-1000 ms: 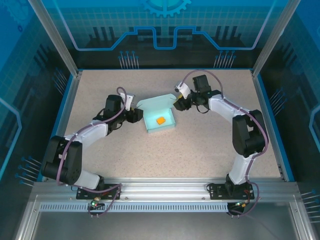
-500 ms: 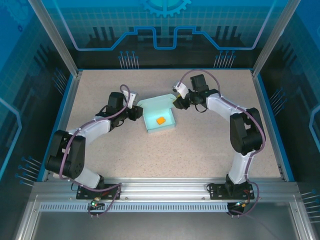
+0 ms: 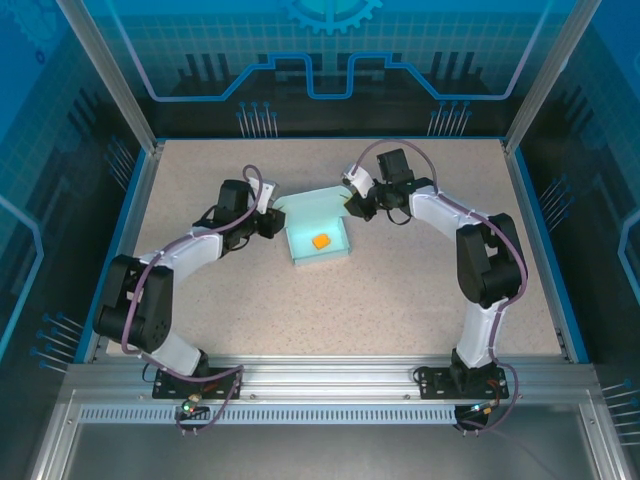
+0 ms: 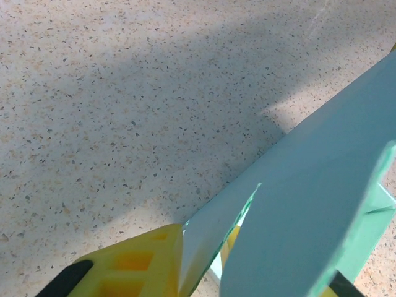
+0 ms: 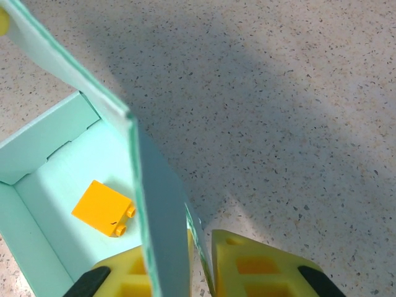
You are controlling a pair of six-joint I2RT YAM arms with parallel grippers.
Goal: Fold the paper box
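The paper box (image 3: 318,240) is pale light-blue card and lies open in the middle of the table, its lid flap (image 3: 314,203) raised at the far side. A small orange brick (image 3: 321,241) lies inside it (image 5: 102,208). My left gripper (image 3: 273,222) is at the box's far left corner. In the left wrist view the yellow fingers (image 4: 145,263) are closing on a card flap (image 4: 207,238), and the lid (image 4: 322,185) rises beyond. My right gripper (image 3: 352,207) is at the far right corner, with its fingers (image 5: 247,269) closing on the thin side flap (image 5: 201,238) beside the box wall (image 5: 158,204).
The speckled tabletop (image 3: 420,280) spreads wide around the box. Blue rails edge the table at left (image 3: 128,230) and right (image 3: 545,250). Both arm bases sit on the metal frame (image 3: 320,380) at the near edge.
Both grippers are closing onto the box's rear corners. Both arms have shifted slightly toward the back, and the lid flap stands about as high as before.
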